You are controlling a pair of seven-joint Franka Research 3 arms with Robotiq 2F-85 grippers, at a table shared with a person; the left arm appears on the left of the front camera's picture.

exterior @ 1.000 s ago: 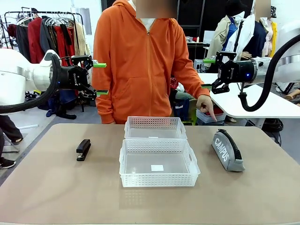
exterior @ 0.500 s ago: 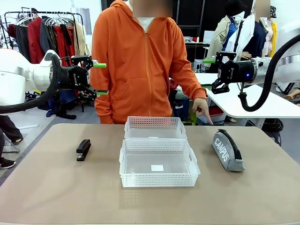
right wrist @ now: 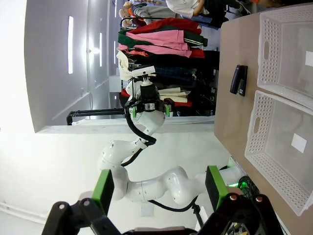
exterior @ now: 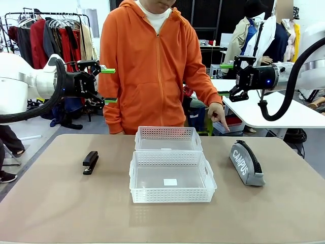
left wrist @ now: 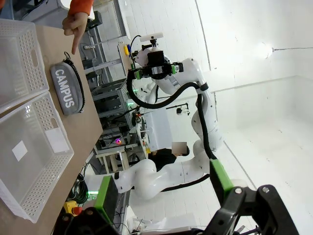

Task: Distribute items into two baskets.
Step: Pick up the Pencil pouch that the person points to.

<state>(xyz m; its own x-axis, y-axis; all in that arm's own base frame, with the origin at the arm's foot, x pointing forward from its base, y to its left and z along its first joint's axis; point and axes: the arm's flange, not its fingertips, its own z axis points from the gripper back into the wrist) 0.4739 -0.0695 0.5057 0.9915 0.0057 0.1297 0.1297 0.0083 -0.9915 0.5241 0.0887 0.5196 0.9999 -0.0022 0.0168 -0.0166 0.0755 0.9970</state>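
A small black stapler [exterior: 91,162] lies on the table left of the two baskets. The grey "CAMPUS" pouch [exterior: 246,162] lies to their right. The baskets stand end to end at the table's middle: the near basket [exterior: 172,194] has a white label on its floor, and the far basket [exterior: 167,133] is behind it. Both look empty. My left gripper [exterior: 109,85] hangs open high above the table's left side. My right gripper [exterior: 224,80] hangs open high on the right. The left wrist view shows the open left gripper [left wrist: 164,188], the pouch [left wrist: 67,90] and the labelled basket [left wrist: 34,132]. The right wrist view shows the open right gripper [right wrist: 159,188] and the stapler [right wrist: 239,80].
A person in an orange hoodie stands at the far edge, one hand [exterior: 219,114] pointing a finger down toward the pouch. A white table and clothes racks stand behind. Bare tabletop lies in front of the baskets and around both items.
The person's pointing hand has shifted slightly up and left. Neither arm has moved, and the items and baskets lie as before.
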